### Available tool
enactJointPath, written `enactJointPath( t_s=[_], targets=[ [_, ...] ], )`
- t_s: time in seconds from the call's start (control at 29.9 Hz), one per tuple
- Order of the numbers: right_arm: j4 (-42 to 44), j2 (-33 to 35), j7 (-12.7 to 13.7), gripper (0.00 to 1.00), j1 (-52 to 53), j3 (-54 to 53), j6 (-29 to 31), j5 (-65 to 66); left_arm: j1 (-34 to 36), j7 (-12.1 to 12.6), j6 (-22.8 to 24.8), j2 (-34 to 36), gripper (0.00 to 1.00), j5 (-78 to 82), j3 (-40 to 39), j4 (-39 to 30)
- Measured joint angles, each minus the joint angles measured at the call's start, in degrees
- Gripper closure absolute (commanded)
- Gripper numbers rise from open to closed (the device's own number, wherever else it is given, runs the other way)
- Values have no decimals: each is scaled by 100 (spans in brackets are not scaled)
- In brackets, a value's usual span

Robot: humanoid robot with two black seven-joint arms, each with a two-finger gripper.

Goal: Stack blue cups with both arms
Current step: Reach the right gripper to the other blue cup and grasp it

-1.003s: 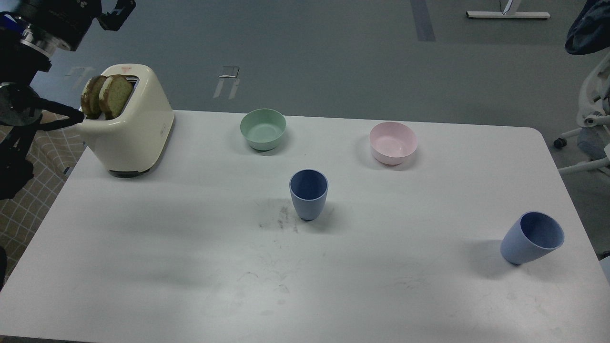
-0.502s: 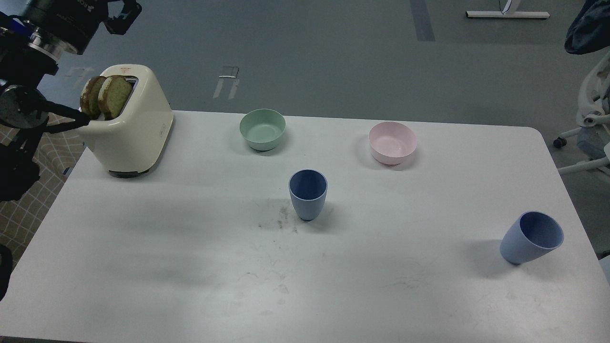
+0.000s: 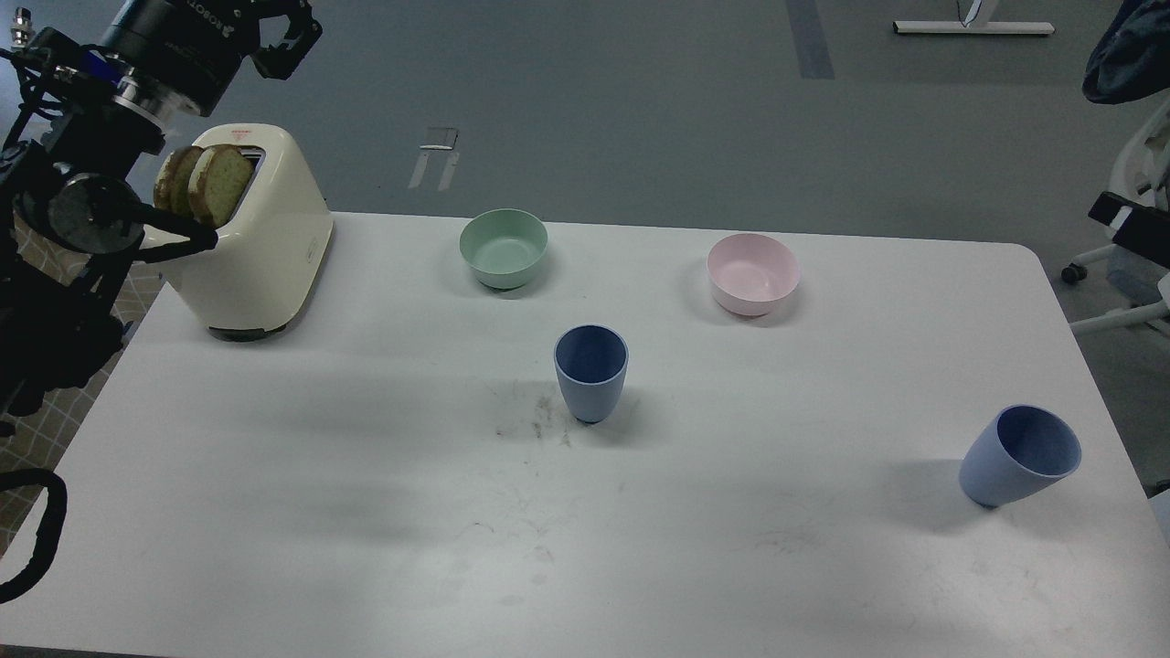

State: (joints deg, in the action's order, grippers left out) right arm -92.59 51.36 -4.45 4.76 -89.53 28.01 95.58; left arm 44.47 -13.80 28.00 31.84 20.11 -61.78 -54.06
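Note:
One blue cup (image 3: 590, 372) stands upright at the middle of the white table (image 3: 366, 512). The second blue cup (image 3: 1019, 456) stands near the table's right edge. My left arm reaches up at the far left, above the toaster. Its gripper (image 3: 285, 41) is high at the top left, far from both cups and holding nothing, and its fingers are too dark to tell apart. A black part of my right arm (image 3: 1133, 233) pokes in at the right edge, above and behind the right cup, and I cannot see how its fingers stand.
A cream toaster (image 3: 260, 242) with two bread slices stands at the table's back left, under my left arm. A mint-green bowl (image 3: 504, 248) and a pink bowl (image 3: 753, 273) stand behind the middle cup. An office chair (image 3: 1133, 265) stands off the table's right side.
My left arm has moved only slightly to the right. A black part of my right arm has come into view at the right edge. The cups have not moved.

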Motion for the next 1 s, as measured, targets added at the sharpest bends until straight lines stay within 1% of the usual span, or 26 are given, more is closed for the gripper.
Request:
enactJointPath(
  t_s=[0.07, 0.17, 0.33, 0.4, 0.57, 0.8, 1.0],
  targets=[
    [-214, -177, 5, 0, -85, 30, 0, 3, 0, 0, 0, 0, 2, 2, 10, 0],
    [-527, -261, 33, 0, -352, 52, 0, 3, 0, 0, 0, 10, 2, 2, 24, 0],
    [-660, -124, 396, 0, -901, 78, 0, -4, 0, 0, 0, 53, 2, 2, 42, 0],
    [-669, -9, 437, 0, -1006, 124, 0, -21, 0, 0, 0, 54, 2, 2, 43, 0],
    [-675, 115, 366, 0, -1287, 326, 0, -48, -2, 0, 0, 26, 2, 2, 43, 0],
    [-673, 156, 355, 0, -1371, 561, 0, -1, -9, 0, 0, 74, 2, 11, 46, 0],
    [-632, 535, 356, 2, -1382, 504, -3, 47, -13, 0, 0, 89, 2, 11, 46, 0]
  ],
)
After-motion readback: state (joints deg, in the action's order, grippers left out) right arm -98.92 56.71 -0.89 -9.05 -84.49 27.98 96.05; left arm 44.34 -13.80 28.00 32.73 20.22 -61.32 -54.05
